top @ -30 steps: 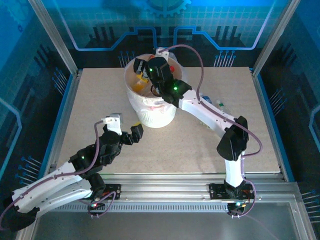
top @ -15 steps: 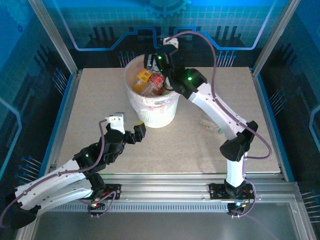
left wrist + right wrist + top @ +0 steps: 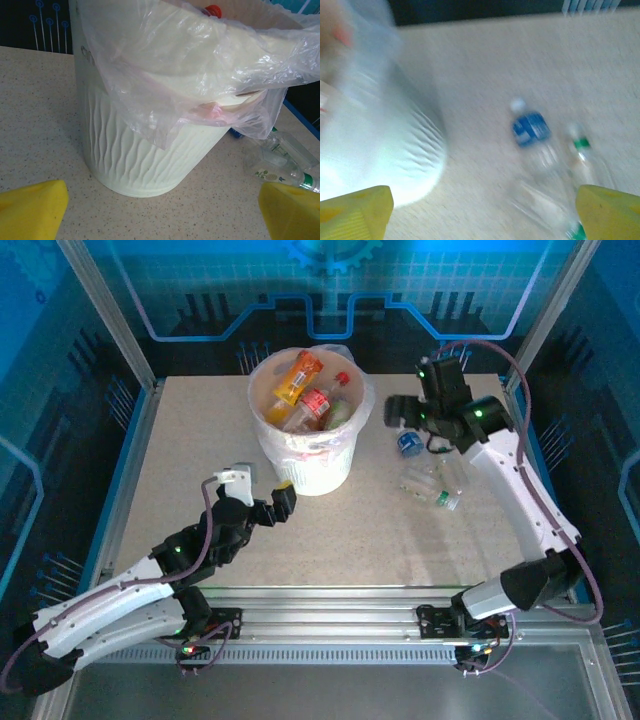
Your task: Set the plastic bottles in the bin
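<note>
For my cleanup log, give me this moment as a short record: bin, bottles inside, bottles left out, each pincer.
bin: white bucket, clear liner, upright
inside: several, orange-labelled bottle and red-labelled bottle on top
left out: blue-labelled bottle and green-labelled bottles, lying right of bin
left pincer: open, empty, near bin's base
right pincer: open, empty, hovering near the loose bottles
</note>
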